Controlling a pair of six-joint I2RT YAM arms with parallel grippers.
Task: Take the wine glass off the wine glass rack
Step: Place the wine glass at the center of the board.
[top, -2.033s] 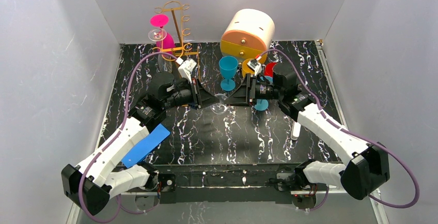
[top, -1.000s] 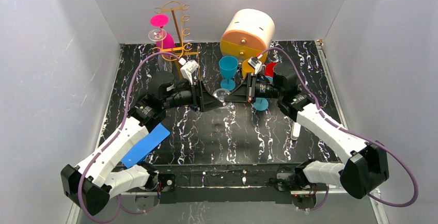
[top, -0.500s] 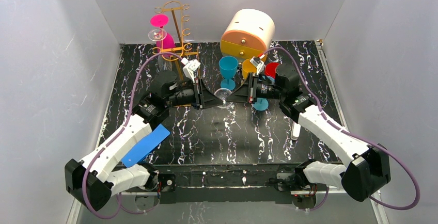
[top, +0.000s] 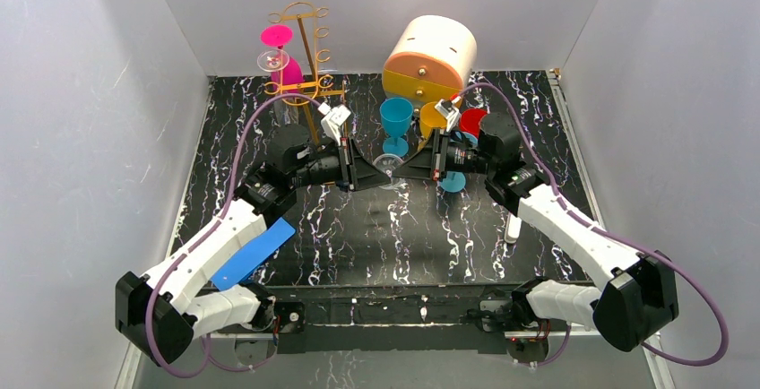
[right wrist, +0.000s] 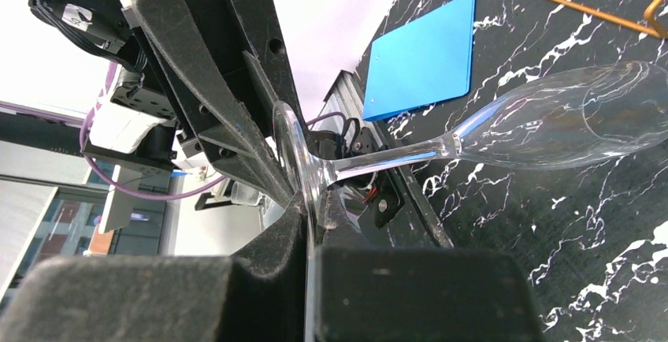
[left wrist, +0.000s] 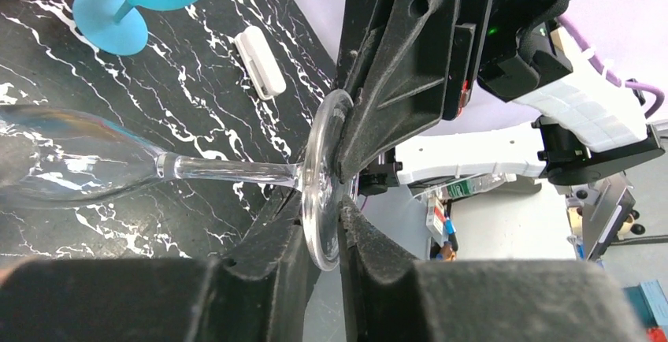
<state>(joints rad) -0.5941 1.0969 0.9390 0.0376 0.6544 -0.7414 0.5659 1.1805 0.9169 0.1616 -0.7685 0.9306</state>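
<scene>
Upside down, wine glass (left wrist: 75, 161) between end effectors (left wrist: 321, 228) (right wrist: 312, 217)

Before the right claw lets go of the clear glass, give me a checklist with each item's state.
1. Right claw shut on the foot of the clear wine glass: ok.
2. Left claw closed on the same foot, a finger against each face: not yet, it is still slightly open.
3. Glass off the wine glass rack: ok, it is held in mid-air between the two arms, well in front of the rack.
4. Bowl apart from the blue goblet: ok, the left wrist view shows a gap.
5. Glass upright for setting down: not ok, the glass hangs upside down.
6. Left claw's pinch firm enough to carry the glass alone: cannot tell.
</scene>
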